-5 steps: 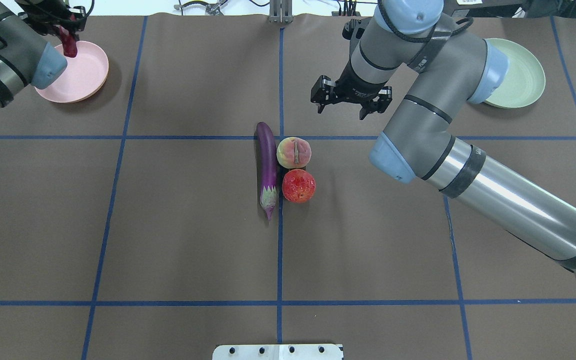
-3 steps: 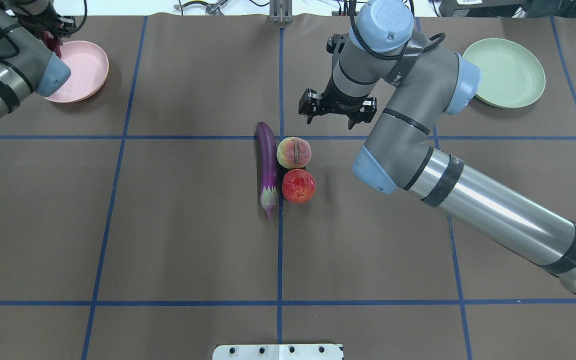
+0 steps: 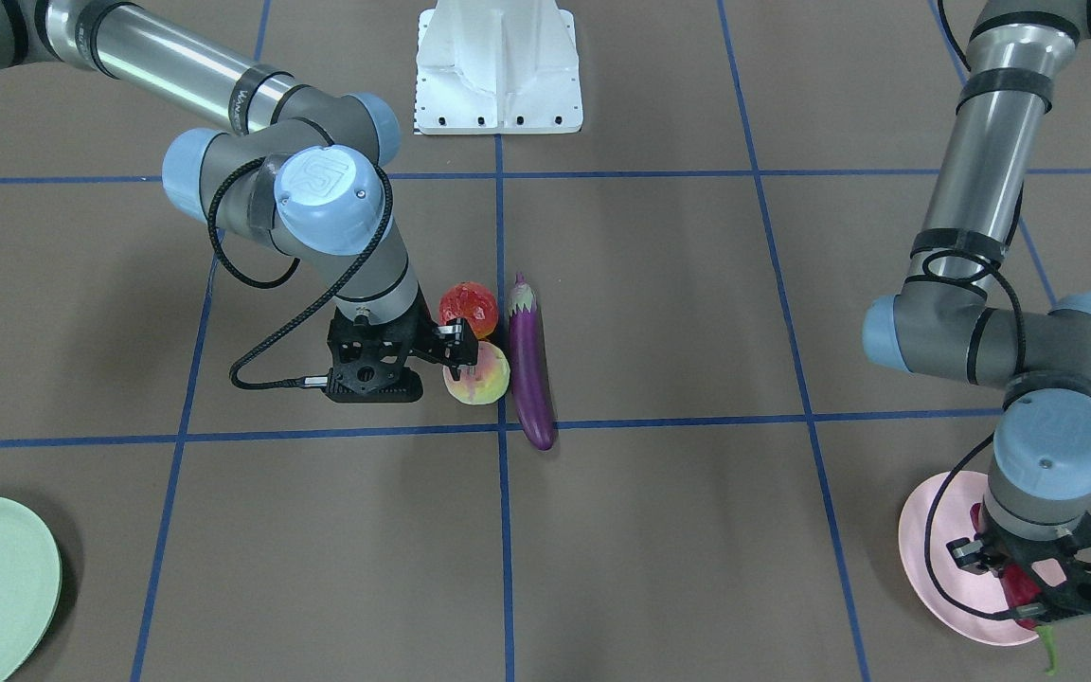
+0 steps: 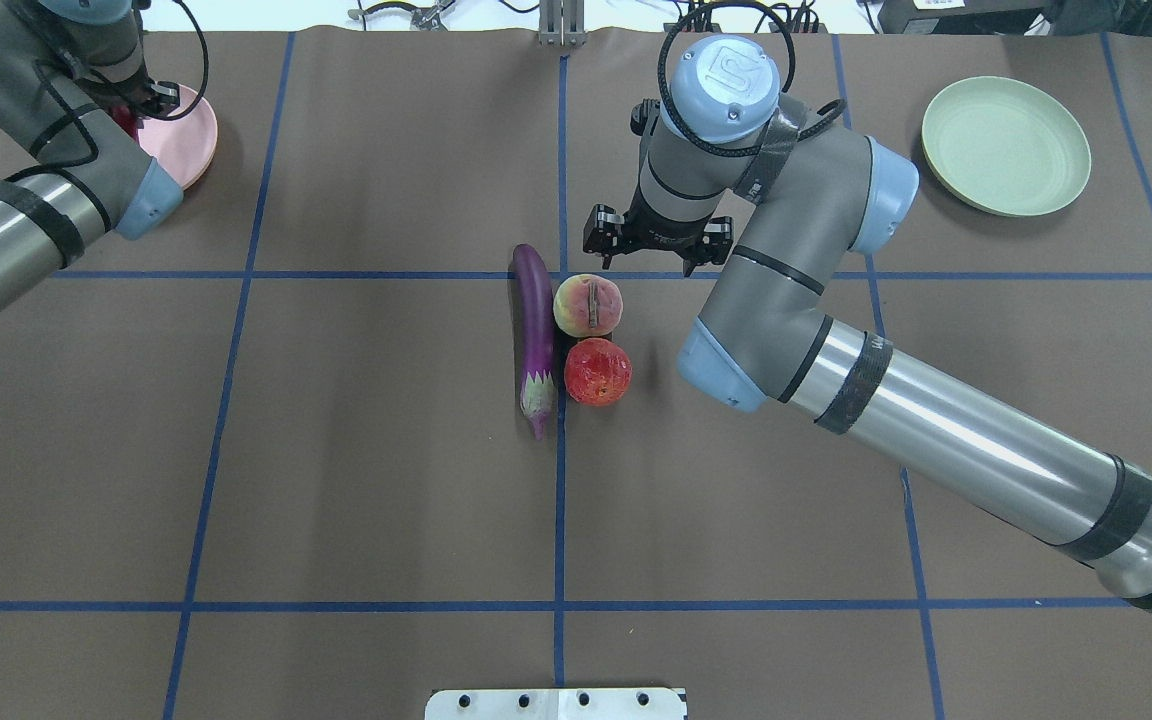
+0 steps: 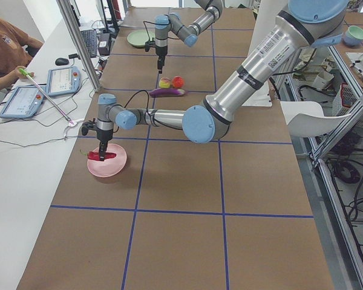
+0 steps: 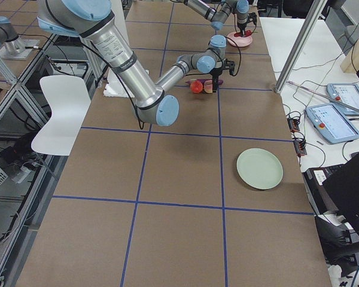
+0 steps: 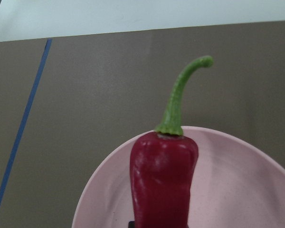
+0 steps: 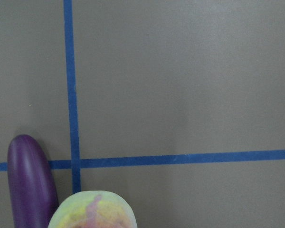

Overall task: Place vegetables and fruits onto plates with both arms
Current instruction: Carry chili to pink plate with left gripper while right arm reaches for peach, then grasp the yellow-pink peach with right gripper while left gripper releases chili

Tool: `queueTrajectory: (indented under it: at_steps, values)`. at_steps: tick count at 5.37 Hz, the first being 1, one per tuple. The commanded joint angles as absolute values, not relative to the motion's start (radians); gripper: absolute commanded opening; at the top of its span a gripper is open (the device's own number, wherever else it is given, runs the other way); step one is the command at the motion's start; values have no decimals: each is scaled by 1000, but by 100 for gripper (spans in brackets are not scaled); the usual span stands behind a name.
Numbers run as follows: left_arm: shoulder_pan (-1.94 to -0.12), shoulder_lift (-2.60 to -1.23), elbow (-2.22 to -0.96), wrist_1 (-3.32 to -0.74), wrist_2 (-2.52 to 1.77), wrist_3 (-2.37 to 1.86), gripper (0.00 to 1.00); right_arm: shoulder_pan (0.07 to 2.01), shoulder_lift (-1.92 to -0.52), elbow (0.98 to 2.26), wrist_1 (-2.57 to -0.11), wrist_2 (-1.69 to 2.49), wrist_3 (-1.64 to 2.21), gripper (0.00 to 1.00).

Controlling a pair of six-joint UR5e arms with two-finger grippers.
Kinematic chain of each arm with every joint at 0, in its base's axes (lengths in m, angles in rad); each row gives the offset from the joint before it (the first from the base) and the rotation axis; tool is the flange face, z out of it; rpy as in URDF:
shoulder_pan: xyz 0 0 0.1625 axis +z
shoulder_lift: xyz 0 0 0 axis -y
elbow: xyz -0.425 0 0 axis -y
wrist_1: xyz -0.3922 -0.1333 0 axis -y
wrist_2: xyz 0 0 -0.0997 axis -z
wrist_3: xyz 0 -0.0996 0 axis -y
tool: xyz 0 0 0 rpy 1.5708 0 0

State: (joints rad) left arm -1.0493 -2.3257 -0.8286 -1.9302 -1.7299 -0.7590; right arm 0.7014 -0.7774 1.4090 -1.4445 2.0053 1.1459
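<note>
Brown gridded table: chili pepper is clamped in left gripper over pink plate. Peach, red-orange fruit and eggplant lie touching mid-table. Right gripper, jaws spread and holding nothing, hovers just beside peach. Green plate sits well apart.

plates 2 | eggplant 1 | chili 1 | peach 1 | red-orange fruit 1 | arms 2
</note>
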Motion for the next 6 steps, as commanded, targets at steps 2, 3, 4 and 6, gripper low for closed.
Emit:
queueTrajectory:
  at_steps: [2, 3, 4, 6]
  values:
    - [-1040, -2303, -831, -1939, -1723, -723, 100, 695, -735, 1382, -1442, 2005, 1152, 100]
    - [-1042, -2304, -837, -1939, -1723, -721, 100, 683, -710, 1347, -1412, 2003, 1154, 100]
    - [-1049, -2304, -839, -1939, -1723, -721, 100, 677, -709, 1310, -1364, 2003, 1154, 100]
    - [-1054, -2306, -844, -1939, -1727, -724, 100, 640, -693, 1295, -1364, 1993, 1152, 100]
